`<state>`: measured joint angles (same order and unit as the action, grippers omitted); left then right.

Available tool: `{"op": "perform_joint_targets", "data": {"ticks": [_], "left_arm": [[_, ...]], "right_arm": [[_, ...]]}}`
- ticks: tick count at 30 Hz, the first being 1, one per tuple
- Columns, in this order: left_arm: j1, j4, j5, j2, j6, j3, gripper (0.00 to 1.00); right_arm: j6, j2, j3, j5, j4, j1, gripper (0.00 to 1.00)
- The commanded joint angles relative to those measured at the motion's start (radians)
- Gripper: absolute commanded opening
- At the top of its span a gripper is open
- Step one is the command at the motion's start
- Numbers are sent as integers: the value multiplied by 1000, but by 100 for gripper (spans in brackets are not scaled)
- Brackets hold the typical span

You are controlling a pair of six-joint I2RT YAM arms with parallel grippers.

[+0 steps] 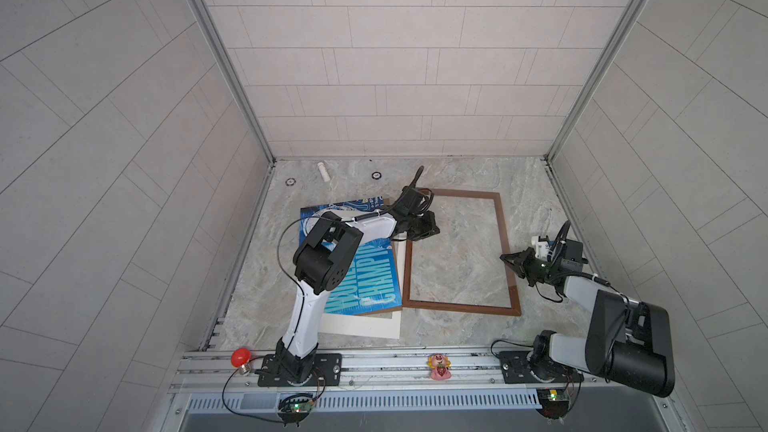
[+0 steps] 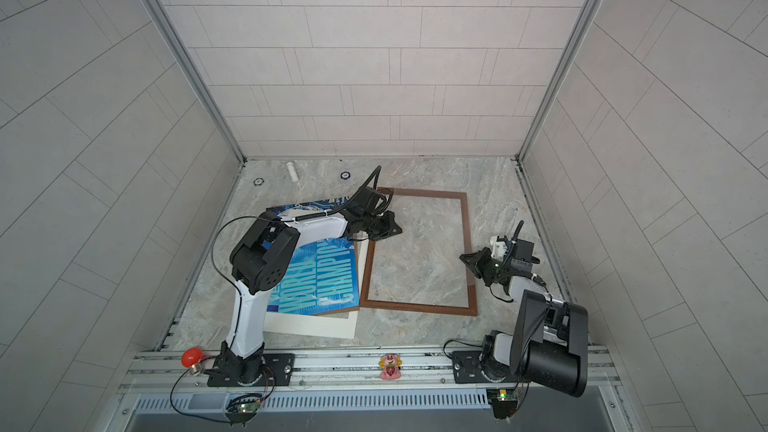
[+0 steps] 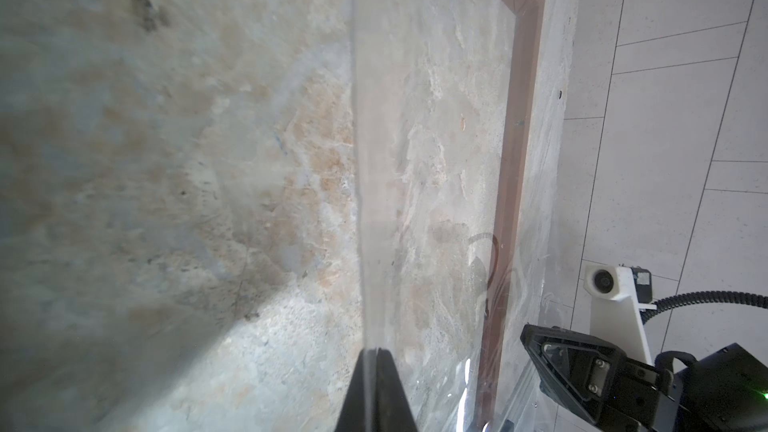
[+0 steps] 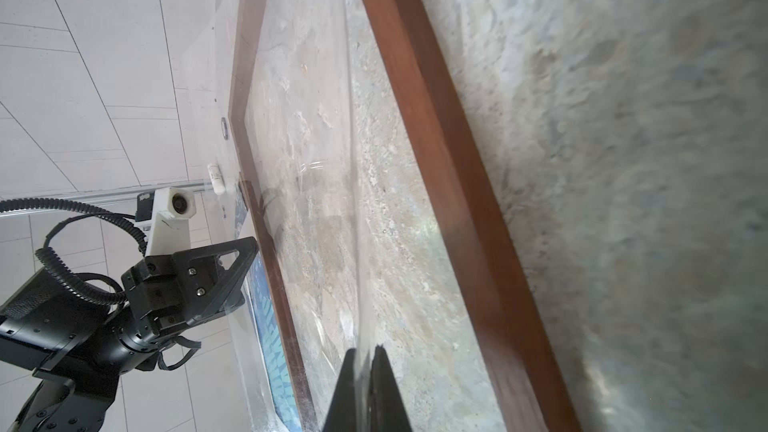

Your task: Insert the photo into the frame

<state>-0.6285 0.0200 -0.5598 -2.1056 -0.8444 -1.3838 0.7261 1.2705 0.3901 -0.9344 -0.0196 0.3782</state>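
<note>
The photo point(image 1: 365, 280) lies flat just beside the frame point(image 1: 461, 307), along its long rail on the left arm's side. It is the top sheet over a brown backing board point(image 1: 376, 312) and a cream mat point(image 1: 361, 328). Its long axis runs roughly parallel to the frame's long rails, slightly skewed. The helmet end points toward the frame's far end and the block lettering toward its near end. Nothing grips it.

Over the frame, the left gripper point(image 3: 372, 353) and the right gripper point(image 4: 365, 351) each have their jaws pressed together on an edge of a clear pane point(image 4: 307, 201), at opposite long rails. I judge that the glazing step is in hand and the photo's turn has not come. Next, the pane needs to settle squarely within the rails and be released. Only then can a claw reach across the frame for the photo.
</note>
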Motion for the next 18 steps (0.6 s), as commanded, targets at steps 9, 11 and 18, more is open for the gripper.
{"op": "perform_joint_targets", "data": {"ticks": [9, 11, 18], "left_arm": [[40, 28, -29, 83, 35, 90, 0], [42, 26, -37, 76, 49, 88, 0], [47, 32, -32, 73, 71, 103, 0]], "right_arm": [[-24, 23, 64, -42, 157, -26, 0], [-44, 36, 71, -29, 183, -43, 0], [-53, 28, 62, -14, 209, -62, 0]]}}
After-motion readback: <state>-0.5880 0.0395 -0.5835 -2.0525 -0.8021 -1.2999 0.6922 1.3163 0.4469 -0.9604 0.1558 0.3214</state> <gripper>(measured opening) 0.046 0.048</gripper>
